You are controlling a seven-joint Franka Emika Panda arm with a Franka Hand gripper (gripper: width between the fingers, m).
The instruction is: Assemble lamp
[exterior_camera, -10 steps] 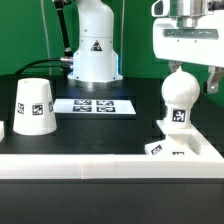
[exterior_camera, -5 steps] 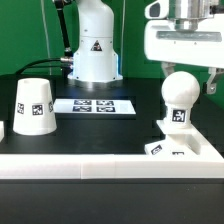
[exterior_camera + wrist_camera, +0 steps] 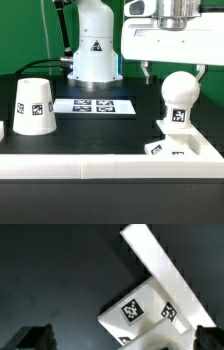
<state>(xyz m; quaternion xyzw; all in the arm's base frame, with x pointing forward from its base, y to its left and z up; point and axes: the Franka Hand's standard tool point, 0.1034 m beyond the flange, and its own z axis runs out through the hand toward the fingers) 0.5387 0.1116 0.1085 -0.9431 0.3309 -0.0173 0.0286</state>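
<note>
Exterior view was my main reference: the pincer (image 3: 173, 72) hung above the dark tabletop (image 3: 110, 130), its two fingertips spread wide apart with nothing between them, one tip at either side of the round head of the bulb (image 3: 179, 100) and level with its upper part, clear of contact as far as I could judge. The bulb stood upright on the square base (image 3: 185, 147), a tag visible on its cylinder below the white ball. The base sat at the exterior view's right, close against the white border wall (image 3: 70, 163) that ran across the foreground. The shade (image 3: 33, 105) rested mouth-down, well apart from the bulb, at the exterior view's left, showing three tags on its side. Between them, farther back, the marker board (image 3: 94, 105) lay flat in front of the arm's white pedestal (image 3: 93, 50). In the wrist view I saw the base (image 3: 150, 308) with two tags on its top face, the border wall (image 3: 165, 266) slanting past it, and both dark fingertips (image 3: 35, 336) at the picture's edge, empty.
</note>
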